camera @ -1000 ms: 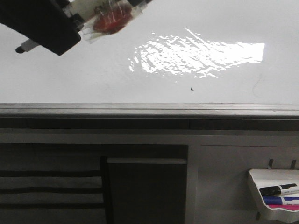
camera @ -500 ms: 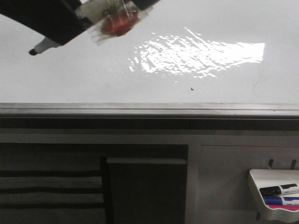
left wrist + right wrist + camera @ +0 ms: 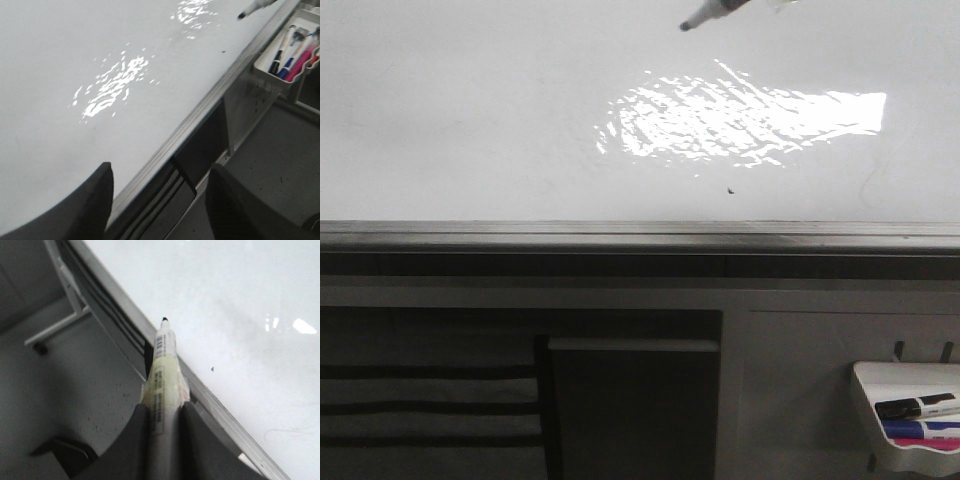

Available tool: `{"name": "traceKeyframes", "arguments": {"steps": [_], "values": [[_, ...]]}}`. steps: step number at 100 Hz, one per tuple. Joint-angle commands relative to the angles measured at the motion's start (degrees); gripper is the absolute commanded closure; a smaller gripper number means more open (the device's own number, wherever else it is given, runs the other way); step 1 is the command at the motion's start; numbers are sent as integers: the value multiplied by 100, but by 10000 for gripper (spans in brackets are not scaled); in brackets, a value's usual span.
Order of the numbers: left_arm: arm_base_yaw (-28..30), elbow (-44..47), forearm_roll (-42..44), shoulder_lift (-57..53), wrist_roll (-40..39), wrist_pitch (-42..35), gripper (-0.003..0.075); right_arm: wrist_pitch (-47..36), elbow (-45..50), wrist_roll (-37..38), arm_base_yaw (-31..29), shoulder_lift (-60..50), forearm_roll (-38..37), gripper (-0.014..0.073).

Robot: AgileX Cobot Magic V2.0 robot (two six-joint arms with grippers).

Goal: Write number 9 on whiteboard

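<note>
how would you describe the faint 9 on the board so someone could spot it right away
Start at the large glossy white whiteboard and find its bright glare patch. Go to the patch's right end, then just below: the thin, faint hand-drawn number 9 sits above the grey metal edge rail. Unlike the tiny black speck to its left, it is a curved line.

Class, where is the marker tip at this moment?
In the front view the marker tip is at the top, just right of centre, over the whiteboard above the glare patch.
</note>
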Motion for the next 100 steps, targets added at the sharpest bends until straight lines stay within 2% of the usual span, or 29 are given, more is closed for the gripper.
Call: {"name": "traceKeyframes", "arguments": {"steps": [1, 13, 32, 60, 80, 100], "values": [[262, 189, -107, -326, -299, -582, 337, -1079, 326, 645, -172, -316, -3, 650], [504, 719, -201, -691, -299, -1013, 337, -2042, 911, 993, -263, -387, 8, 650], [544, 1078, -240, -803, -299, -1508, 358, -2631, 1278, 993, -238, -220, 54, 650], [544, 1078, -293, -801, -299, -1666, 407, -2787, 1226, 993, -238, 343, 54, 650], [544, 1078, -293, -801, -299, -1690, 409, -2810, 574, 993, -228, 1016, 54, 650], [544, 1078, -293, -801, -299, -1690, 409, -1851, 68, 813, -126, 1694, 29, 650]]}}
